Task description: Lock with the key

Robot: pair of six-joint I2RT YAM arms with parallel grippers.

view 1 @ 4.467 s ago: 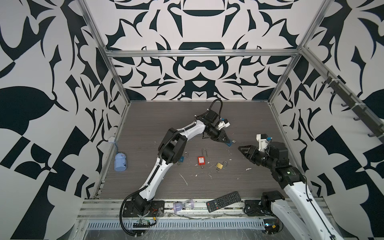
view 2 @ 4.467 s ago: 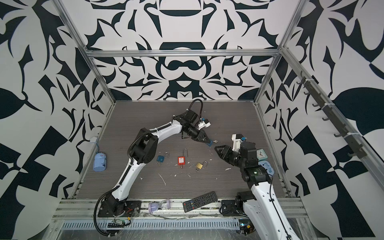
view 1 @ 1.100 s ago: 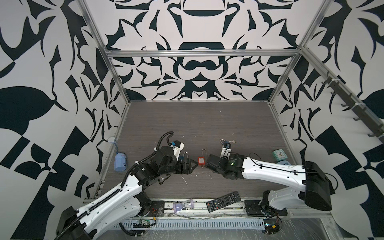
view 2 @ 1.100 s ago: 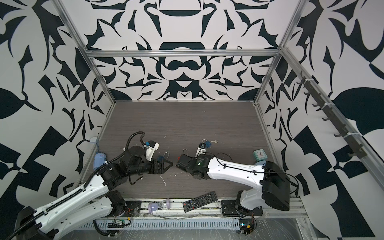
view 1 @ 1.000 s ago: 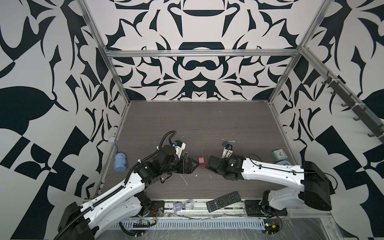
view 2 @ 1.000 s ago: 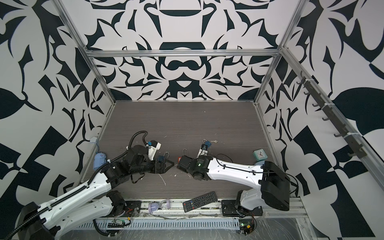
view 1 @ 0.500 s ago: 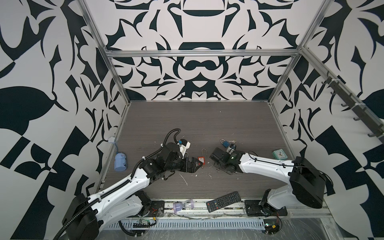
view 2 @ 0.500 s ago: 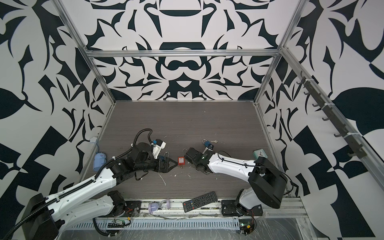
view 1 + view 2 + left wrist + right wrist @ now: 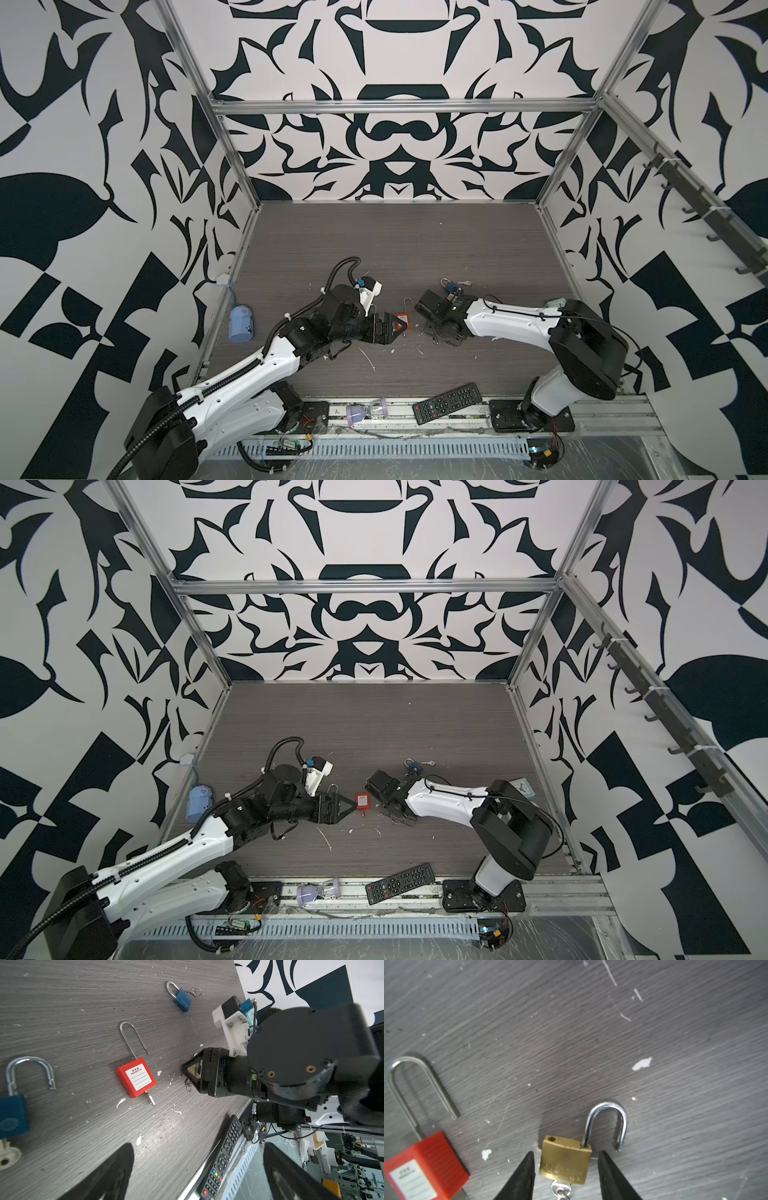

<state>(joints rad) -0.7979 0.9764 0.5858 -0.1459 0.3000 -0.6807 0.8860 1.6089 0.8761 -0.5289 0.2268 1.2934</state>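
Around the middle of the surface [image 9: 591,1043], the brass padlock [image 9: 564,1159] is straddled, untouched, by the half-open right claw [image 9: 565,1152]; the left claw [image 9: 198,1146] is spread wide. By uneven closing it could be pushed askew.

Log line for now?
right end effector: open, straddling brass padlock | shackle: open | key: inserted | left end effector: open, near red padlock
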